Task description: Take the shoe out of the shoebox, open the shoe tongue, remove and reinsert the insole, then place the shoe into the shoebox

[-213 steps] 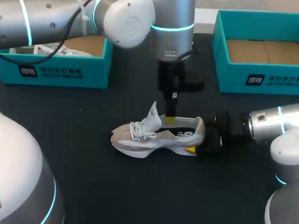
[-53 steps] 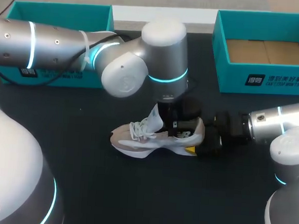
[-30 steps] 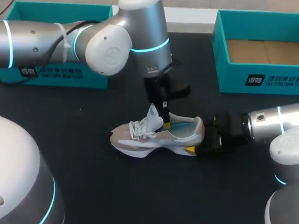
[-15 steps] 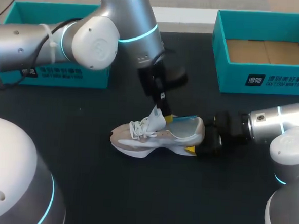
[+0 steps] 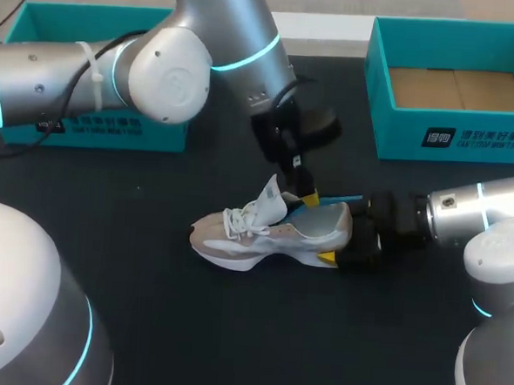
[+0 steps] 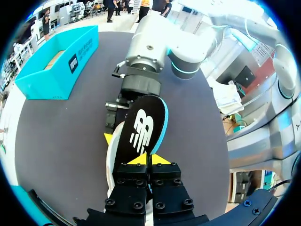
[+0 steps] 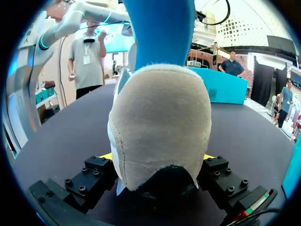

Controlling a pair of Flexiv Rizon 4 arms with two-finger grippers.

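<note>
Black tabletop (image 5: 145, 308) holds the shoe (image 5: 254, 236) at centre, heel clamped by the right gripper (image 5: 350, 239) from three o'clock; left gripper (image 5: 305, 194) pinches the logo-printed insole (image 6: 142, 129) above it; white-lettered shoebox (image 5: 457, 139) at one o'clock.

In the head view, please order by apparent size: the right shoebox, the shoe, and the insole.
1. right shoebox, the largest.
2. shoe, clearly smaller.
3. insole, the smallest: only a thin blue strip shows above the shoe.
</note>
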